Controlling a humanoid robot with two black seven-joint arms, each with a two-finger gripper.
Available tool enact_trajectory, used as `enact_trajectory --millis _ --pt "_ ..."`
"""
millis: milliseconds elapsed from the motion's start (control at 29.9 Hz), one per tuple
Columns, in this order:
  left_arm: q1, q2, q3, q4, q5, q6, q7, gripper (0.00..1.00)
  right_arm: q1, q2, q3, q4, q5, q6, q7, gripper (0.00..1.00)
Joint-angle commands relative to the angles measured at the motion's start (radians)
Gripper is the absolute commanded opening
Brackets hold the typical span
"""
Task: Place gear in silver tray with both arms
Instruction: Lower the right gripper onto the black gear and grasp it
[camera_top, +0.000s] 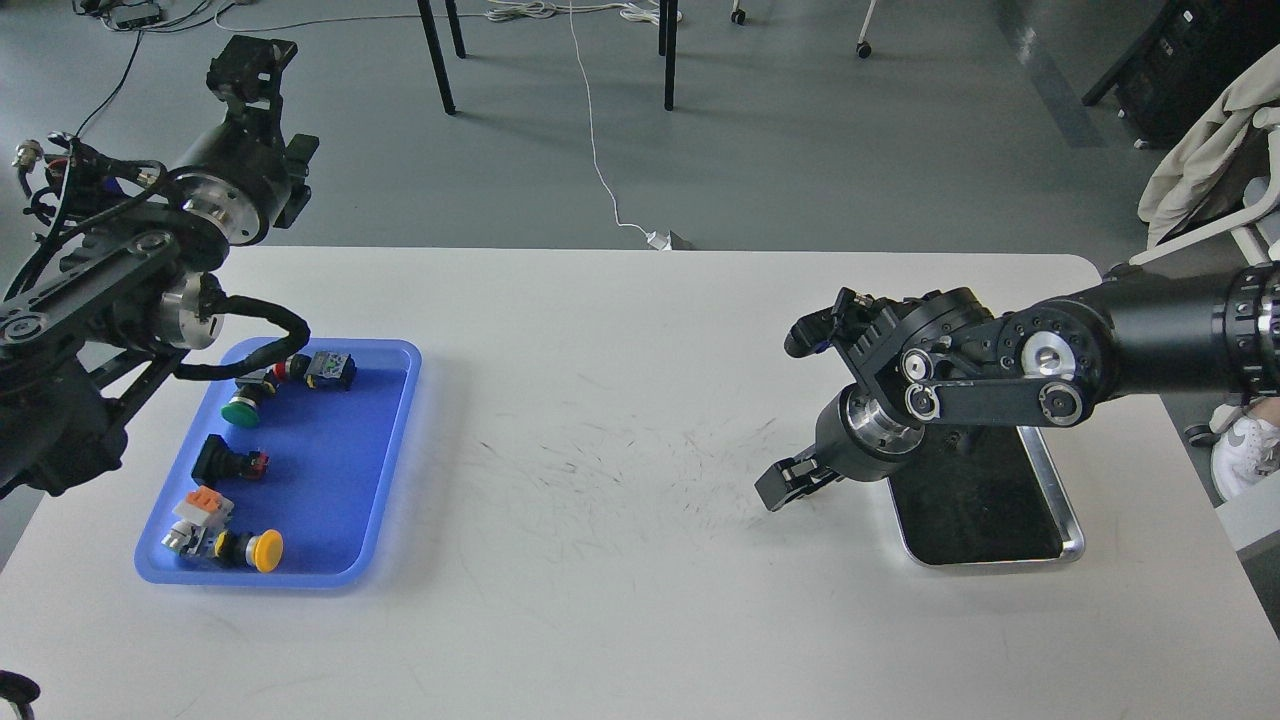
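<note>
Nearest to me lies the white table (620, 620), its bare front edge running across the bottom of my view. On its left side sits a blue plastic tray (385, 470) holding several push-button switches: a green-capped one (240, 410), a yellow-capped one (262, 550), a black one (228, 462) and an orange-and-white block (200, 508). My left arm rises from the left edge, elbow bent over the blue tray's far corner, forearm tilted up and away; my left gripper (248, 62) hangs high above the floor beyond the table, too dark and end-on for me to tell whether it is spread or closed. My right arm reaches in horizontally from the right, wrist bent down and leftward. My right gripper (788, 480) hovers just left of the silver tray (1068, 510), low over the table; its fingers are well open, with nothing between them. That tray lies on the table's right side, partly under my wrist.
</note>
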Motion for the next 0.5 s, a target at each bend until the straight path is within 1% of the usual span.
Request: enact_trajectory --millis 0,167,234,468 --pt "0.000 0.000 -0.005 0.000 0.000 0.000 0.000 0.98 -0.014 0.036 -0.018 -0.033 0.000 0.000 0.000 0.77" --pt "0.000 0.002 -0.007 0.000 0.000 0.000 0.000 0.98 -0.035 0.048 -0.024 -0.067 -0.002 0.000 0.000 0.77" --pt "0.000 0.002 -0.008 0.000 0.000 0.000 0.000 0.98 -0.038 0.048 -0.024 -0.072 -0.002 0.000 0.000 0.75" --pt "0.000 0.002 -0.008 0.000 0.000 0.000 0.000 0.98 -0.043 0.059 -0.024 -0.080 -0.002 0.000 0.000 0.56"
